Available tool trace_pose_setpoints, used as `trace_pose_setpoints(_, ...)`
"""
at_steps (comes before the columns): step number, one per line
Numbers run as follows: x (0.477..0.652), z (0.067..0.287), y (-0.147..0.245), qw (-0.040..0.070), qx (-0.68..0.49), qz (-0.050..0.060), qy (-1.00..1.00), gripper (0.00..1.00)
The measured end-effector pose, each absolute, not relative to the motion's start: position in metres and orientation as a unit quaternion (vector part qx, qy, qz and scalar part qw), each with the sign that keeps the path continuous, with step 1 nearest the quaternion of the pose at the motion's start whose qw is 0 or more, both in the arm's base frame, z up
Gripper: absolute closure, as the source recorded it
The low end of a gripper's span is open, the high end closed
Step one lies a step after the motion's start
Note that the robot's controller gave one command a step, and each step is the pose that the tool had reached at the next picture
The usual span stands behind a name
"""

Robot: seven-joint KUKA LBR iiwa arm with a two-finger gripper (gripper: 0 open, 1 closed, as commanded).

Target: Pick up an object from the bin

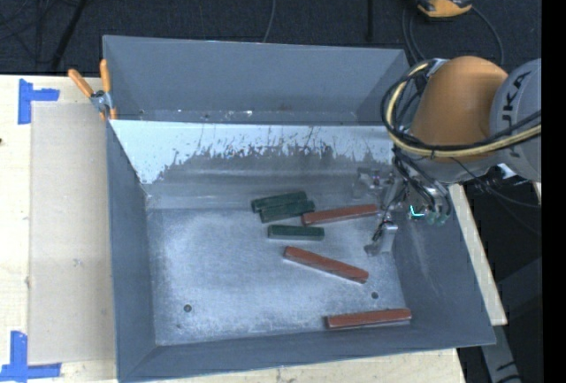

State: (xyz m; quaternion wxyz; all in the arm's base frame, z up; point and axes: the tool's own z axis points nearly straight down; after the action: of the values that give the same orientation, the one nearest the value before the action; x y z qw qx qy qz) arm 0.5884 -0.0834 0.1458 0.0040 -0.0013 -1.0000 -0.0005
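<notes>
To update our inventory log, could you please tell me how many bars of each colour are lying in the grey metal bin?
Dark green flat rectangular bars: 3
Reddish-brown flat rectangular bars: 3
Total: 6

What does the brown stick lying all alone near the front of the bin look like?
The reddish-brown stick is a long, thin, flat bar with squared ends, plain and smooth, maybe plastic or painted wood. It lies flat on the grey bin floor near the front wall, toward the right, with its right end slightly farther back. Only the floor touches it.
</notes>
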Motion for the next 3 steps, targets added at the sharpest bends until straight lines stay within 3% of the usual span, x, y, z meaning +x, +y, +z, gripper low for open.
trace_pose_setpoints(1,0.590,0.151,-0.083,0.000,0.000,0.000,-1.000,0.00)
trace_pose_setpoints(2,0.564,0.096,-0.079,-0.002,-0.015,0.000,-1.000,0.00)
trace_pose_setpoints(3,0.580,0.071,-0.059,0.006,0.032,0.000,-0.999,0.00)
